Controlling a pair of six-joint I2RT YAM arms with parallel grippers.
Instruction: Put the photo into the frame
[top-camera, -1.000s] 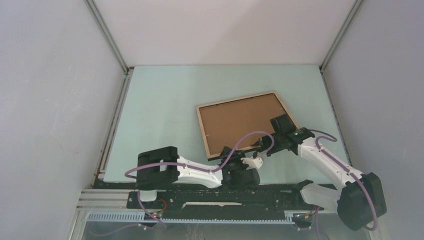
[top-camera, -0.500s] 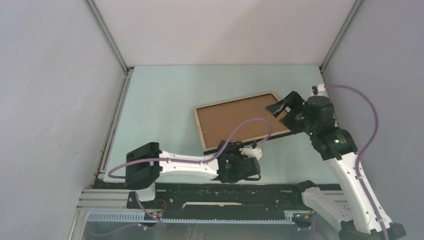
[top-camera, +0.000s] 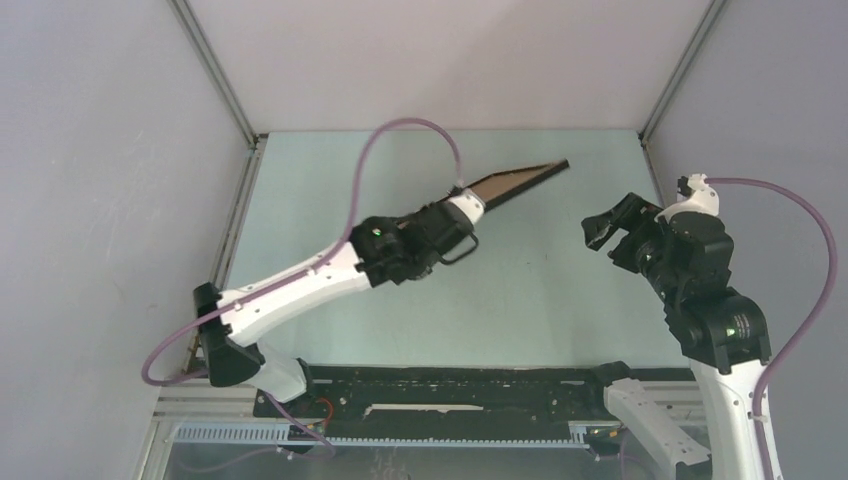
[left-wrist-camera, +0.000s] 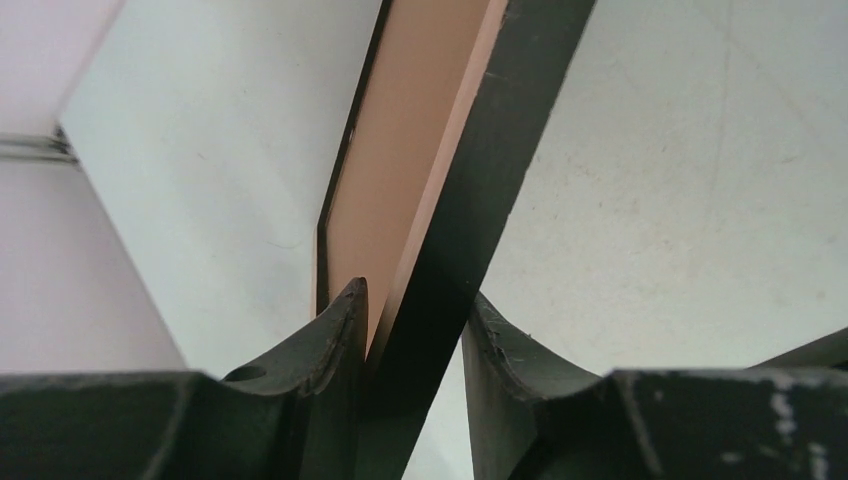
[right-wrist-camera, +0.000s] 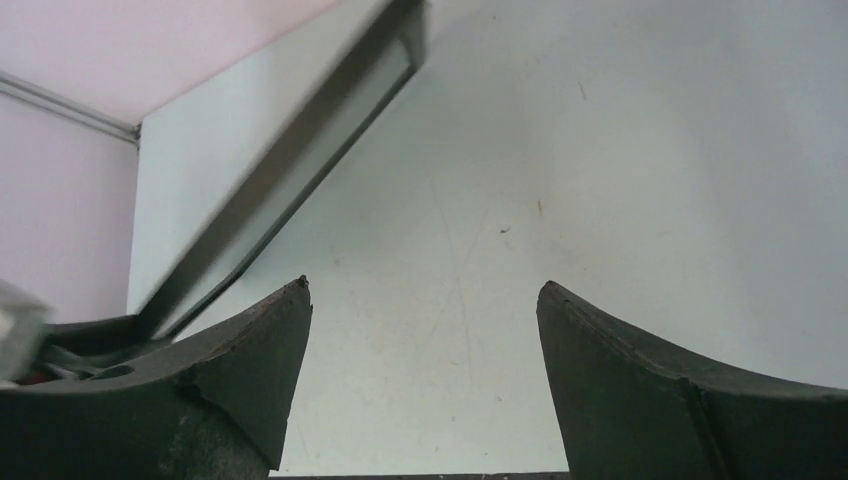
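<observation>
The frame (top-camera: 525, 177) is held tilted on edge over the desk (top-camera: 300, 200). Its brown backing board (left-wrist-camera: 410, 150) sits inside the black rim. The left jaws clamp the frame's near end; the right jaws gape wide, empty, well apart to the right. Pale green desk, with plain white walls (top-camera: 450, 60) around it.

White arm links (top-camera: 300, 285), black joints (top-camera: 700, 262), purple cables (top-camera: 412, 123), small green lights (top-camera: 377, 232), dark curved tool fingers (right-wrist-camera: 250, 350)

readable text: none | labels, brands: none | numbers: none | signs: none
</observation>
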